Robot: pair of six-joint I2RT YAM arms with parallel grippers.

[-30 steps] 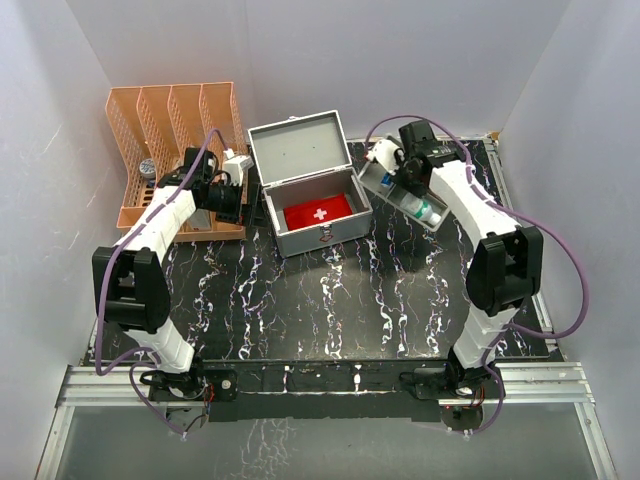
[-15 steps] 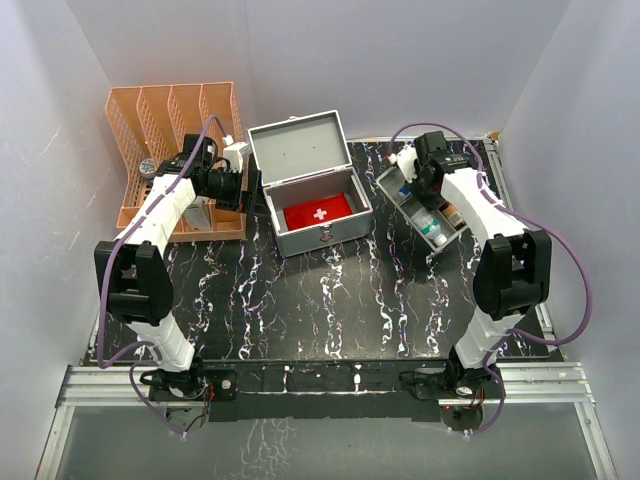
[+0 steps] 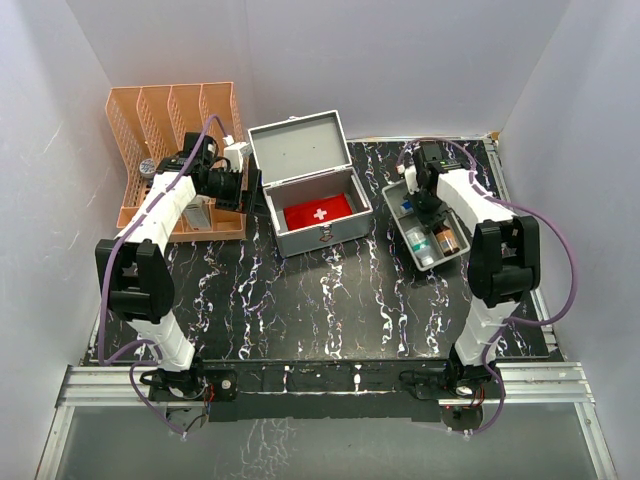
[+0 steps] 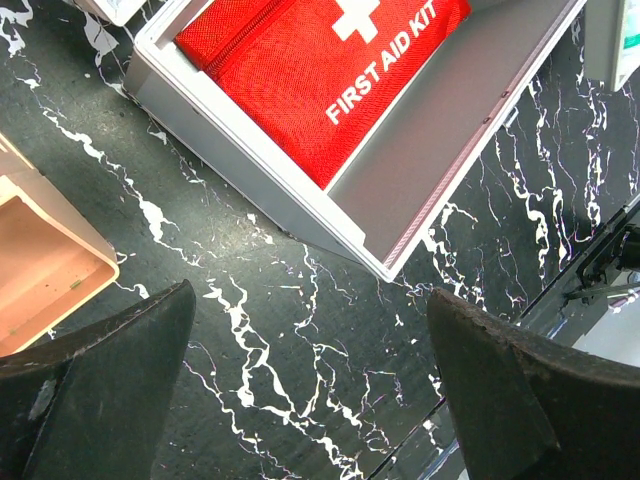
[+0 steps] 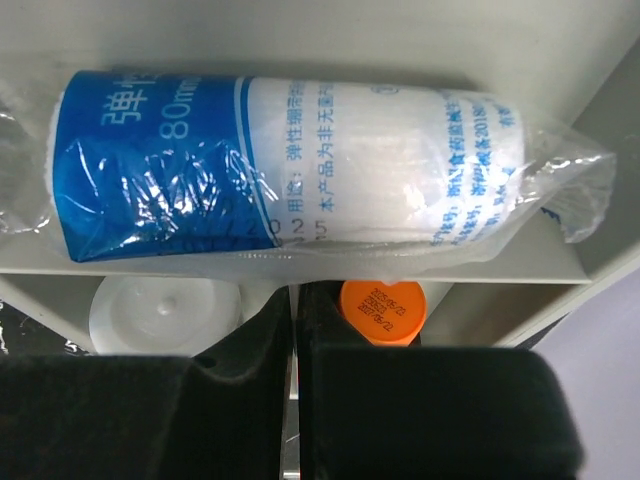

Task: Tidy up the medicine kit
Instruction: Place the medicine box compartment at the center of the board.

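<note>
Left gripper (image 4: pixel 310 400) jaws spread wide, nothing between them, over black marbled table (image 3: pixel 330 310) just beside a corner of the medicine kit (image 3: pixel 325 238). Right gripper (image 5: pixel 293 335) jaws pinched together on a thin divider of the grey tray (image 3: pixel 400 228), right-centre of top view. Tray holds a plastic-wrapped blue-white bandage roll (image 5: pixel 290 165), a white-capped bottle (image 5: pixel 165 312), an orange-capped bottle (image 5: pixel 382 308). Kit sits centre of top view, lid up, red first-aid pouch (image 3: pixel 318 212) flat inside. Orange rack (image 3: pixel 170 115) upper left.
</note>
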